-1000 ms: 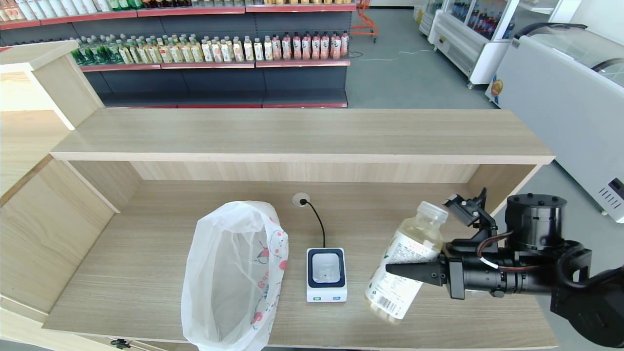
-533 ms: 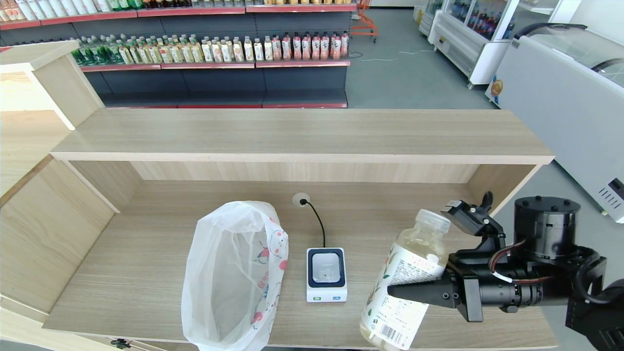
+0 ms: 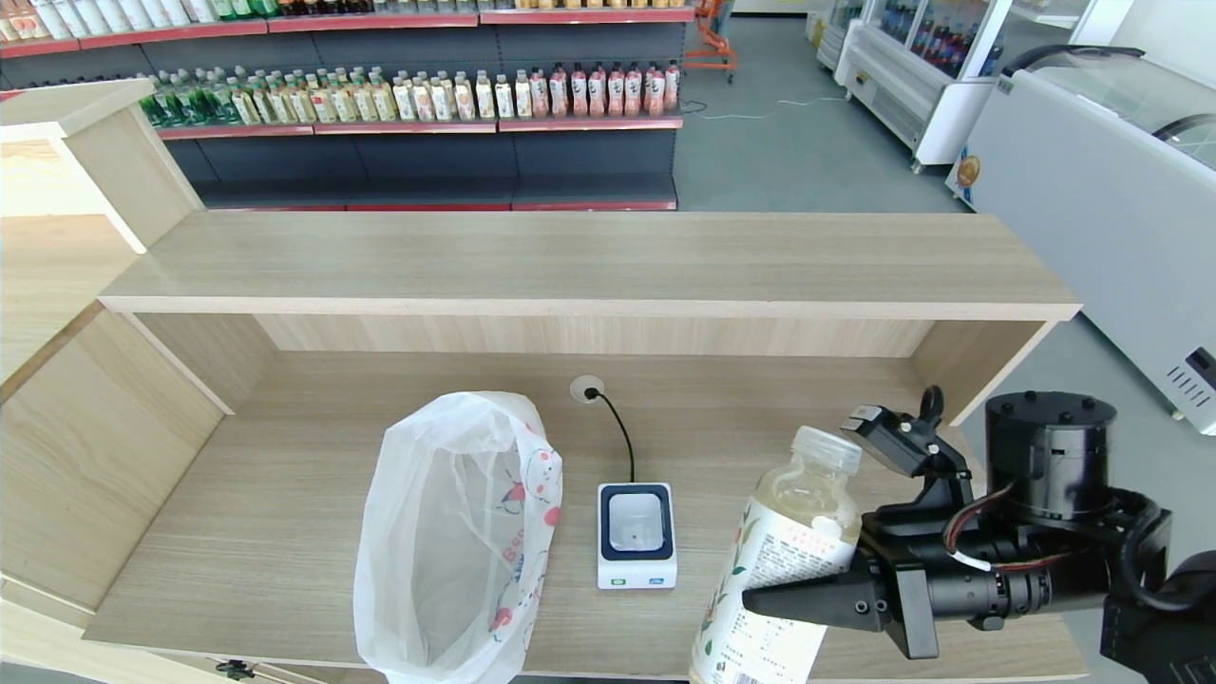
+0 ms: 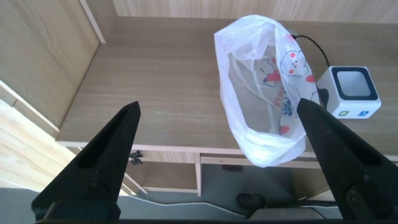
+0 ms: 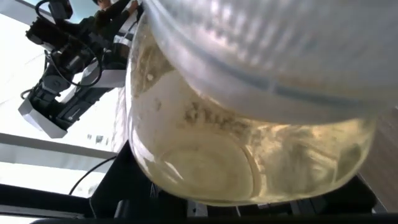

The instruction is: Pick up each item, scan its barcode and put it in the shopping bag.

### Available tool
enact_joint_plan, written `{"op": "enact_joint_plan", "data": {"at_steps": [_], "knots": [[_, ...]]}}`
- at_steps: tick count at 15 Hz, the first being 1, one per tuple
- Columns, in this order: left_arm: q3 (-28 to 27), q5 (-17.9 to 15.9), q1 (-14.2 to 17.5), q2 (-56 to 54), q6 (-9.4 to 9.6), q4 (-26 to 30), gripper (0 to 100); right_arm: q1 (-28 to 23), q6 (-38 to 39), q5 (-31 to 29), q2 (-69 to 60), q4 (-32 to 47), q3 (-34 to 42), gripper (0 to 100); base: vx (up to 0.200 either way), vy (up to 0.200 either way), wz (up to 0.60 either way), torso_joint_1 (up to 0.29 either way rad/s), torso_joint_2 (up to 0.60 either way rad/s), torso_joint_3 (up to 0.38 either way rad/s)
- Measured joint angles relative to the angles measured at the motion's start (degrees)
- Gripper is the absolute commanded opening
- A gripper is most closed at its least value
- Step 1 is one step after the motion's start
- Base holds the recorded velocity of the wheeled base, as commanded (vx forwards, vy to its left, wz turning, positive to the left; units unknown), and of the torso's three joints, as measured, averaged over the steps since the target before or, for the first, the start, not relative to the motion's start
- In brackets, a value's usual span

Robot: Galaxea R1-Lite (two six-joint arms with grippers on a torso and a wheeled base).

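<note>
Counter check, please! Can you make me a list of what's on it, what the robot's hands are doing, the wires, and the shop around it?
Surface: wooden counter, flat, with a raised ledge behind.
Job's things: white bag standing open; scanner just right of it; bottle tilted, in the air right of the scanner.
Clutter: nothing seen.
Grippers: right gripper shut on the bottle; left gripper open, empty, high in front of the counter.
Cables: black cable from the scanner to a hole in the counter.
Surroundings: shelves of drinks, freezers.
</note>
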Motion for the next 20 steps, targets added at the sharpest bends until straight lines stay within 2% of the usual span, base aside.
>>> {"op": "enact_joint_plan", "data": {"at_steps": [17, 18, 20], "knots": [[0.0, 0.0, 0.0, 0.0, 0.00, 0.0, 100, 0.2, -0.6, -0.9, 0.9, 1.5, -0.2, 0, 0.000, 0.000, 0.00, 0.000, 0.00, 0.000], [0.0, 0.0, 0.0, 0.0, 0.00, 0.0, 100, 0.1, -1.5, -2.5, 0.8, 1.4, -0.2, 0, 0.000, 0.000, 0.00, 0.000, 0.00, 0.000], [0.0, 0.0, 0.0, 0.0, 0.00, 0.0, 100, -0.4, -7.5, -11.7, 0.6, 1.2, -0.5, 0, 0.000, 0.000, 0.00, 0.000, 0.00, 0.000]]}}
